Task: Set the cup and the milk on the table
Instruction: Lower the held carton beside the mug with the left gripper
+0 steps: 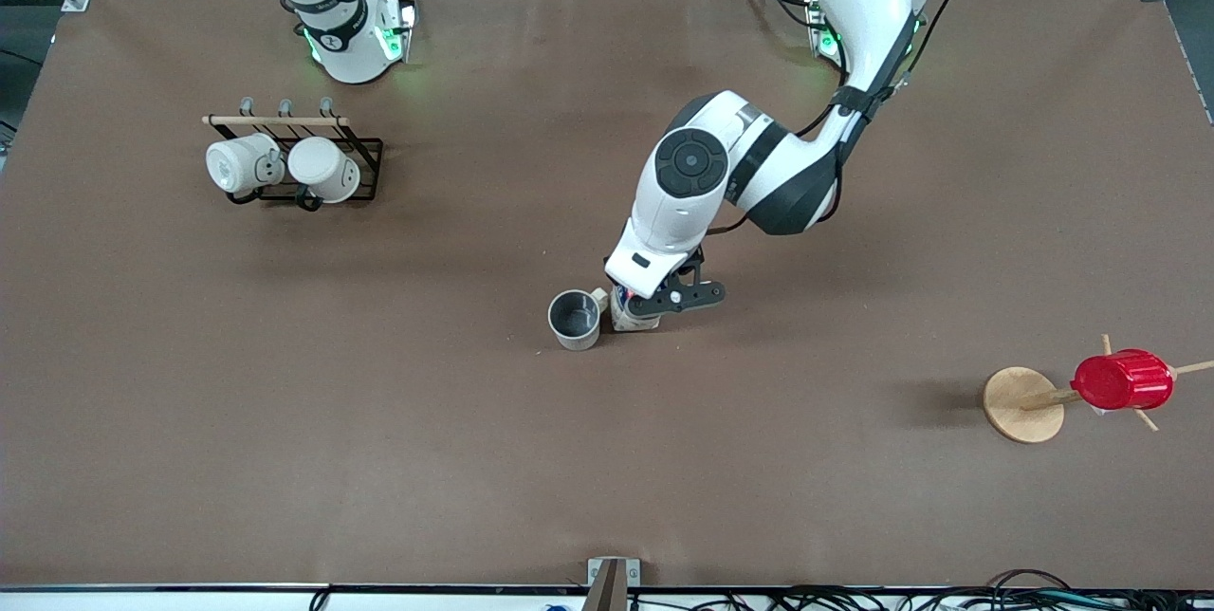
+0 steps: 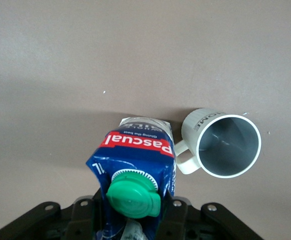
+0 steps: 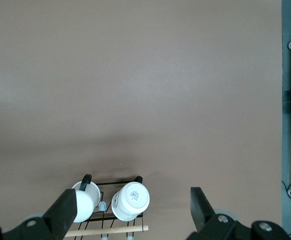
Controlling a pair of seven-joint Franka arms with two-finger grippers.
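In the front view you see little of the milk [image 1: 628, 315]: the left arm's wrist covers all but its pale lower part, which stands on the table [image 1: 379, 459] just beside the cup [image 1: 576, 319], on the side toward the left arm's end. The left gripper [image 1: 634, 303] is down on the carton, its fingers hidden under the wrist, while the cup stands upright with its handle turned to the carton. The right arm waits; only its base shows here, and its gripper is cut off past the top edge. In the left wrist view the left gripper [image 2: 133, 212] is clamped on the milk [image 2: 134, 170] below the green cap [image 2: 134, 194], with the carton's base against the table [image 2: 135, 50] and the cup [image 2: 223, 143] close beside it, handle nearly touching. In the right wrist view the right gripper [image 3: 133, 210] is spread wide and holds nothing, over the black rack [image 3: 116, 207] that carries the two white mugs [image 3: 130, 201].
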